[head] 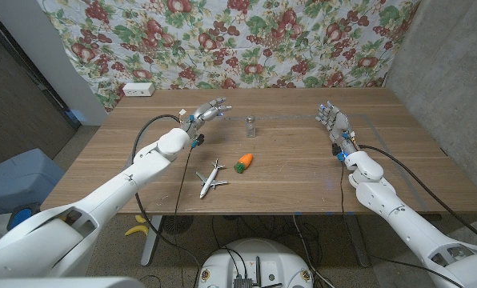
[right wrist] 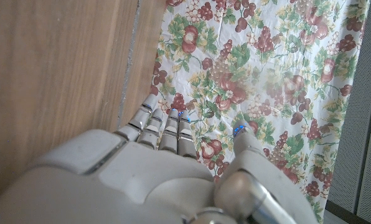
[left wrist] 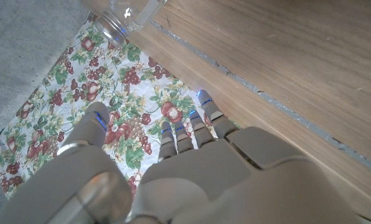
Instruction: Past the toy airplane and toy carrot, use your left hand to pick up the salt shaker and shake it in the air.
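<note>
The salt shaker (head: 250, 126), clear glass with a metal cap, stands upright on the wooden table (head: 302, 172) past the toy carrot (head: 244, 162) and the white toy airplane (head: 211, 178). My left hand (head: 207, 114) hovers to the left of the shaker with its fingers spread, holding nothing; a gap separates them. In the left wrist view the shaker (left wrist: 124, 14) shows beyond the fingers of my left hand (left wrist: 173, 168). My right hand (head: 334, 124) stands at the table's right with fingers extended and empty, and the right wrist view shows that right hand (right wrist: 167, 162) against the fruit-patterned cloth.
A fruit-patterned cloth (head: 246, 40) hangs behind the table's far edge. A white box (head: 138, 90) lies on the far left corner. Black cables run along both arms. A yellow object (head: 137, 230) lies on the floor under the table's left side.
</note>
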Controlling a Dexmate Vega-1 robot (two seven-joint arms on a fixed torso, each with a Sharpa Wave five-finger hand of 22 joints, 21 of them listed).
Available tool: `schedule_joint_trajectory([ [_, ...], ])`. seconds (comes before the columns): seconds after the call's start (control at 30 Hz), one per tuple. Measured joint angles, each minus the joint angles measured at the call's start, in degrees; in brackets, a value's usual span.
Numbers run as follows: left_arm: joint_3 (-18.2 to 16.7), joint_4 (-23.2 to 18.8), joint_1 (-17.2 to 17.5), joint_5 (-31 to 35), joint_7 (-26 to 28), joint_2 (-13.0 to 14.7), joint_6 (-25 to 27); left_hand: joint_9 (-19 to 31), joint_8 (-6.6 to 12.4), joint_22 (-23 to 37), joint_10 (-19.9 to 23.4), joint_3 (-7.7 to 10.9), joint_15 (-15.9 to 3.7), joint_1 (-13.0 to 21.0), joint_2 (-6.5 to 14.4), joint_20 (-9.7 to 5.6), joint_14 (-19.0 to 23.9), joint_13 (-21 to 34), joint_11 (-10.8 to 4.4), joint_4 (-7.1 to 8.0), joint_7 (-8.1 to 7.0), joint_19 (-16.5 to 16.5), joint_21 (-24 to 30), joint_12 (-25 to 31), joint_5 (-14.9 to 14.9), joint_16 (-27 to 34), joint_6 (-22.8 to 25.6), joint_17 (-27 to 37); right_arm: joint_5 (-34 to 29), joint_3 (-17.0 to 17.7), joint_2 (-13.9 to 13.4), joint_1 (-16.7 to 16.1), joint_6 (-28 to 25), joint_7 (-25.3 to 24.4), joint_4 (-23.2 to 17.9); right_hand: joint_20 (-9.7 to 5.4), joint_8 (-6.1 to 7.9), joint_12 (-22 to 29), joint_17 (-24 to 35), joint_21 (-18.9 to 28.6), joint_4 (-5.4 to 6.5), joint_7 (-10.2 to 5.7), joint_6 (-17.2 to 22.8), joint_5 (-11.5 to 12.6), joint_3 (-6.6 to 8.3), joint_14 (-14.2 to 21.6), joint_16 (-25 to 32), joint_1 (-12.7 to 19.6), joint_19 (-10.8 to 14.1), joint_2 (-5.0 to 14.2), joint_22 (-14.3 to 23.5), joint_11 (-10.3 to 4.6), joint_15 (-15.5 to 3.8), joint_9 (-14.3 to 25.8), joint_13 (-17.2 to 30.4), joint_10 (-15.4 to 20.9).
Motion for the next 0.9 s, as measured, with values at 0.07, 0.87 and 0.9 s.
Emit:
schedule_joint_trajectory([
  [0.07, 0.25, 0.01, -0.25, 0.3, -0.05, 0.0, 0.16, 0.0, 0.0, 0.0, 0.61, 0.0, -0.08, 0.61, 0.0, -0.21, 0.68, 0.0, 0.04, 0.0, 0.09, 0.22, 0.0, 0.31, 0.0, 0.0, 0.09, 0.0, -0.05, 0.0, 0.0, -0.04, 0.0, -0.12, -0.04, 0.0, 0.0, 0.0, 0.0, -0.31, -0.18, 0.0, 0.0, 0.0, -0.17, 0.0, 0.0, 0.0, 0.0, 0.0, 0.0, 0.0, 0.0, 0.0, 0.0, 0.0],
  [0.87, 2.64, 1.16, -2.62, 4.48, -0.25, -0.52, 1.66, -0.01, 1.39, -0.01, 5.53, -1.33, -0.15, 5.57, -2.84, -0.4, 5.76, -0.01, -1.6, -0.04, -1.65, 3.89, -0.45, 0.45, 0.0, 0.49, 5.72, -0.01, -0.73, -0.1, 0.01, -0.33, 0.05, -1.45, -0.73, -0.2, 0.0, 0.0, -0.53, -1.6, -0.16, 0.21, 0.2, 0.0, -0.15, -0.01, -0.22, -0.22, 0.61, 0.22, 0.0, -0.32, 0.0, 0.01, 0.01, 0.3],
  [0.9, 2.77, 1.19, -2.72, 4.67, -0.25, -0.55, 1.69, -0.01, 1.39, -0.01, 5.73, -1.45, -0.01, 5.75, -3.02, -0.34, 5.94, -0.01, -1.8, -0.15, -1.7, 4.01, -0.45, 0.71, 0.0, 0.49, 5.77, -0.01, -0.74, -0.1, 0.01, -0.35, 0.05, -1.51, -0.75, -0.2, 0.0, 0.0, -0.55, -1.76, -0.16, 0.21, 0.2, 0.0, -0.16, -0.01, -0.22, -0.22, 0.61, 0.22, 0.0, -0.32, 0.0, 0.0, 0.01, 0.3],
])
